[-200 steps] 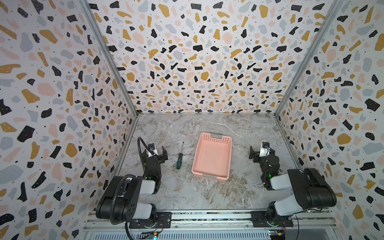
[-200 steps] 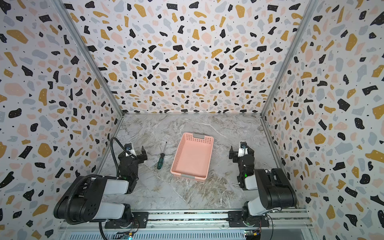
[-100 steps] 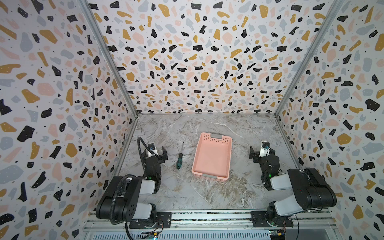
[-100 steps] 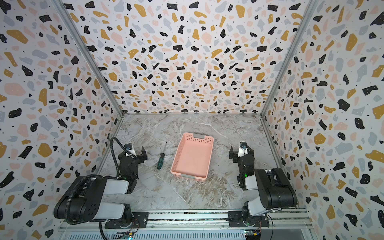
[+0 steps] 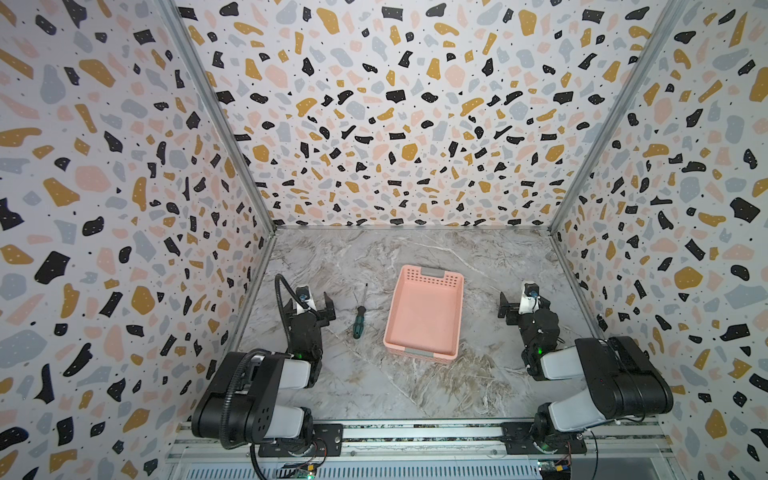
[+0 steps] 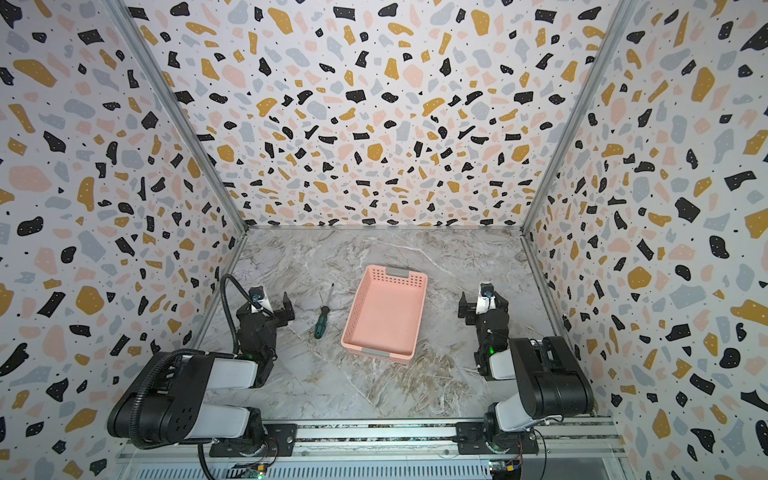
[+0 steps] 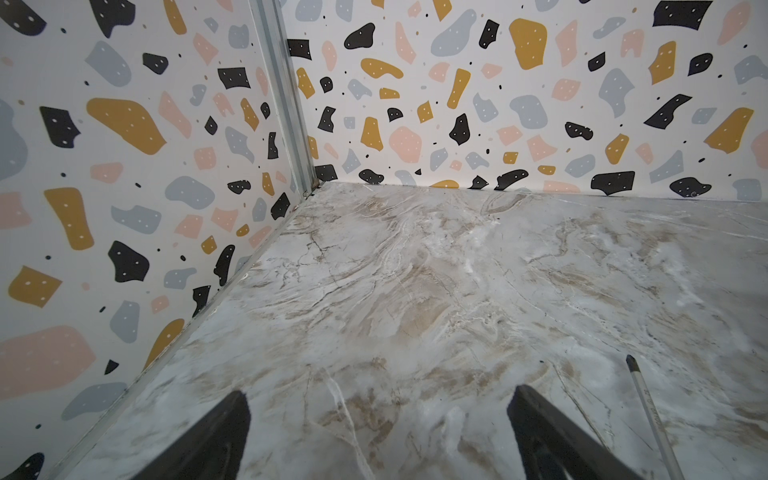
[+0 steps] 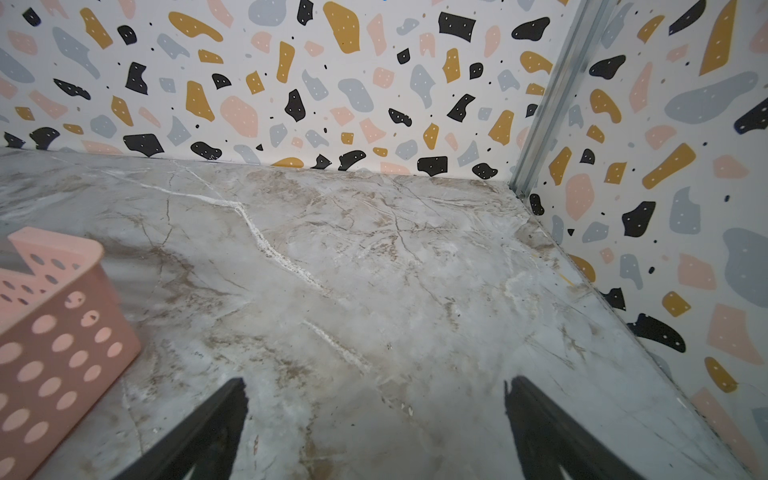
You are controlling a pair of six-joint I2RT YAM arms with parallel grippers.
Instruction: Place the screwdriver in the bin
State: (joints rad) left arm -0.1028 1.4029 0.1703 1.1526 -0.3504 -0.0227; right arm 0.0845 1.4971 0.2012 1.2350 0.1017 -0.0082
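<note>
- Left claw: jaws apart, empty.
- Right claw: jaws apart, empty.
- Screwdriver: flat on table, at 9 o'clock of bin, not touching.

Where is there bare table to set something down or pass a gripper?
Bare: the table strip between back wall and the bin; the near patch between bin and front rail; the lane between bin and right gripper. Tight: between left gripper and bin, where the screwdriver lies. The bin itself is empty.
</note>
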